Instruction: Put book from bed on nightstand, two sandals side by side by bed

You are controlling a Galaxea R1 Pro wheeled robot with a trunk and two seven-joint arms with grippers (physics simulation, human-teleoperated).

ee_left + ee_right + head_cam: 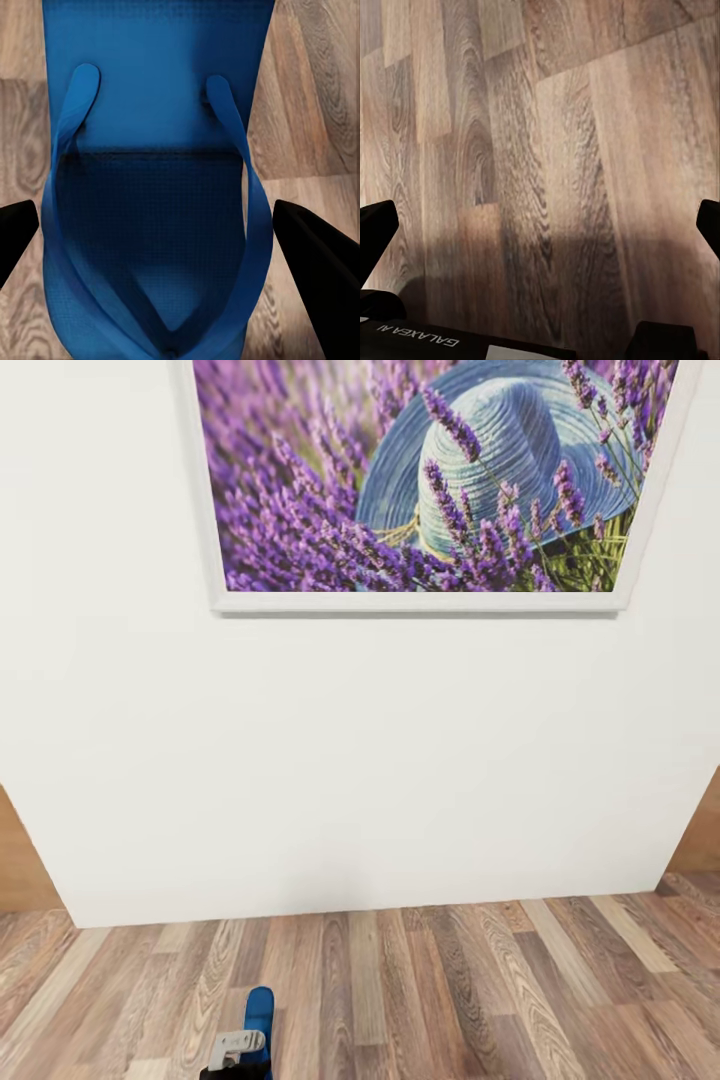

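Flat, even light washes the white wall [350, 760] ahead of me, bright and without glare; the framed lavender picture [430, 475] throws only a thin grey shadow along its lower edge. The wall's sides lean outward, a wide-angle stretch. At my left wrist, the blue sandal [154, 187] is softly blurred, its strap end darker than the brighter far end. At my right wrist, the wood floor [555, 135] is dim, with a broad soft shadow across the nearer planks, and the grain looks smeared.
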